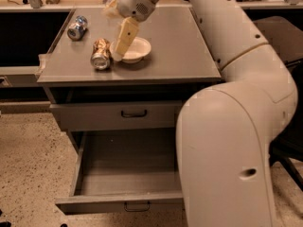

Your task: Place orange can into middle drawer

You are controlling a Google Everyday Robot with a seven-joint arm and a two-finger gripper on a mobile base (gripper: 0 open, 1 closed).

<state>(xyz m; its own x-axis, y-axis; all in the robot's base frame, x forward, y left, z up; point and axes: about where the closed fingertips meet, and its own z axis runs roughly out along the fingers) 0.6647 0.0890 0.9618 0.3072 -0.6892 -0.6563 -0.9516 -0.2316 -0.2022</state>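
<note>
The orange can point(100, 54) lies on its side on the grey cabinet top point(175, 51), left of a white bowl point(136, 51). The gripper point(118, 51) hangs from the cream arm over the bowl's left rim, right beside the can, with its cream finger point(125, 36) pointing down. The middle drawer point(128, 174) is pulled open below and its inside is bare. The drawer above it point(118, 115) is closed.
A blue-and-silver can point(77, 27) lies at the back left of the cabinet top. The robot's large cream body point(227, 160) fills the right foreground and covers the drawer's right side. Black counters flank the cabinet. The floor is speckled.
</note>
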